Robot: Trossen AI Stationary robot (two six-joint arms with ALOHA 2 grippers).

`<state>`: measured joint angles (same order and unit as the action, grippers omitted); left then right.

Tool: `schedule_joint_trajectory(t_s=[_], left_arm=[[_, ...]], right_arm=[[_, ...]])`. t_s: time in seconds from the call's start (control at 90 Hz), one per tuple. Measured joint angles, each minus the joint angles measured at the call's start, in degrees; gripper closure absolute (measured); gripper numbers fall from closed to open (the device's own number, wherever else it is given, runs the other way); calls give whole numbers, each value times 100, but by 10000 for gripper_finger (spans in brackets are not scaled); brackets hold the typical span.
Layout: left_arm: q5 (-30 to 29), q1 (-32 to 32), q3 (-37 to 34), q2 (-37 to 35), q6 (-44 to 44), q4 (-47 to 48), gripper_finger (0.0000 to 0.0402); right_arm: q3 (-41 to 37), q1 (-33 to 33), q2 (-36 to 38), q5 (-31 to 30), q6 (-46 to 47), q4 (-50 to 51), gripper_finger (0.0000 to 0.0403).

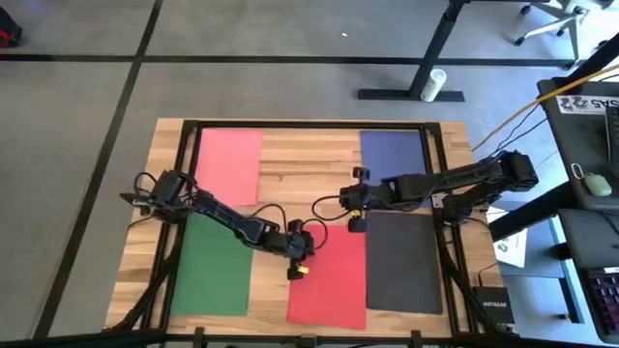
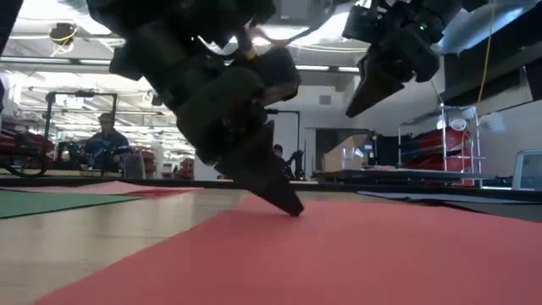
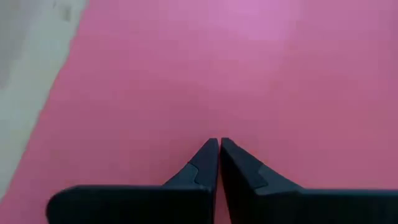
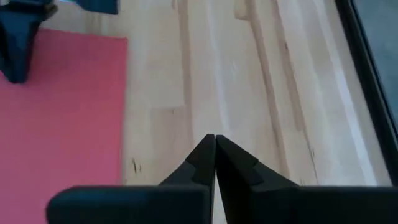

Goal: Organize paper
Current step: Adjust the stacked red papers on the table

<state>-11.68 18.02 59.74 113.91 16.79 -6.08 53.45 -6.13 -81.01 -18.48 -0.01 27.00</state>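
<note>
Five sheets of paper lie flat on the wooden table (image 1: 300, 159), and the red sheet (image 1: 334, 280) at the near middle serves as the landmark. Left of it lies the green sheet (image 1: 213, 266); behind and left of it, the pink sheet (image 1: 229, 164); right of it, touching or nearly so, the dark grey sheet (image 1: 404, 261); behind and right, the navy sheet (image 1: 394, 153). The left gripper (image 1: 300, 259) has its jaws pressed together, tip down on the red sheet's left edge. The right gripper (image 1: 356, 201) hangs above bare wood just behind the red sheet, jaws likewise closed and empty. Such sheets are likely light, limp and slick on wood, so pressing down and sliding should serve better than pinching; a lift probably calls for an edge or corner worked off the table. The low view shows the sheets nearly edge-on, and whether red and grey overlap cannot be made out.
</note>
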Motion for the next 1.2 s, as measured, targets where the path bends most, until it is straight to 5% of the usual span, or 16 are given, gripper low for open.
schedule_joint_trajectory(t_s=[0.5, 1.2], left_arm=[[-285, 169, -16, -484, 13, 1543, 402], [-562, -11, -43, -763, 79, 2118, 402]], right_arm=[[0, 2, -2, -54, -24, 8, 403], [2, 2, -2, -41, -26, 122, 403]])
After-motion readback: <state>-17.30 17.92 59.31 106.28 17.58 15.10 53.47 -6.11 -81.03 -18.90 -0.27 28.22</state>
